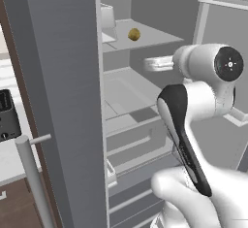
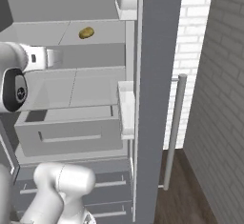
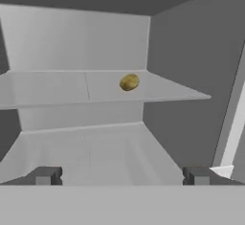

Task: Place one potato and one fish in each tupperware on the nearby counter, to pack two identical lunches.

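While the arm (image 1: 193, 110) reaches into an open grey fridge in the left base view, a single potato (image 1: 134, 34) lies on the upper shelf (image 1: 155, 39), around the middle of its depth and in its right half. The gripper (image 1: 151, 64) is level with the space under that shelf, well apart from the potato and below it, above the lower shelf (image 1: 123, 89). A drawer (image 1: 138, 142) sits pulled out beneath, and the fridge door (image 1: 63, 101) stands open at the left with its bar handle (image 1: 34, 178) toward the camera. From the right base view, the potato (image 2: 86, 32) rests on the upper shelf (image 2: 47, 32) near its right half, and the gripper (image 2: 56, 57) points in under that shelf's front edge, touching nothing. A brick wall (image 2: 219, 99) stands at the right. Seen from the hand view, the potato (image 3: 128, 82) lies right of the shelf's (image 3: 57, 87) middle, ahead of and above the gripper (image 3: 122, 176); the jaws are spread wide and empty, with one fingertip (image 3: 45, 176) at each side.
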